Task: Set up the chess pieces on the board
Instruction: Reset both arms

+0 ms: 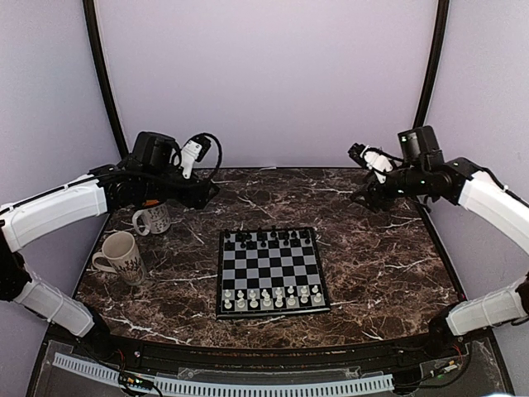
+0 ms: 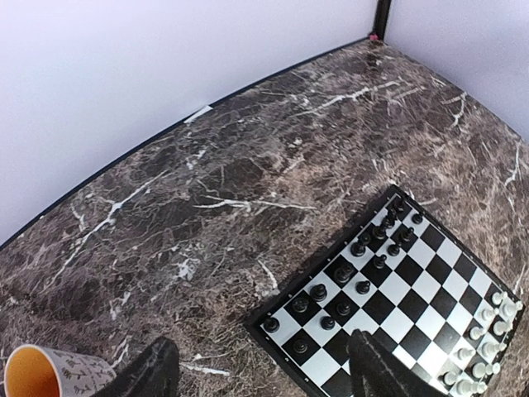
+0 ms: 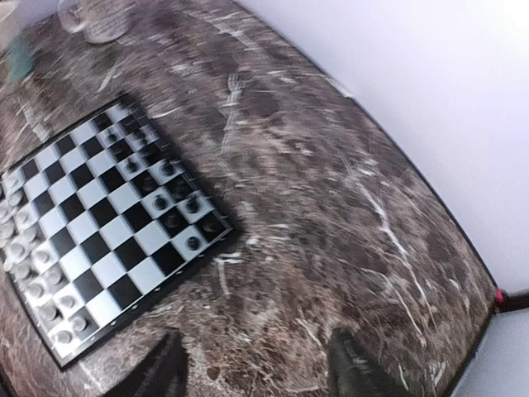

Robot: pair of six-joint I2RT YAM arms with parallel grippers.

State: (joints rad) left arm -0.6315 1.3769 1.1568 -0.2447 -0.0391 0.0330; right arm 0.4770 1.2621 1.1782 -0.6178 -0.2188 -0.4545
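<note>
A small square chessboard with black and white checks and a thin black rim (image 1: 271,271) is laid flat at the middle of the dark brown marbled table (image 1: 388,248). Tiny black plastic chess pieces (image 1: 269,238) are ranged along its far rows, tiny white plastic chess pieces (image 1: 271,296) along its near rows. The left end effector (image 2: 263,364) is held above the table off the board's far-left corner, fingers spread and empty. The right end effector (image 3: 260,368) is held off the far-right corner, likewise open. Two patterned white mugs (image 1: 122,256) are seen at the left.
</note>
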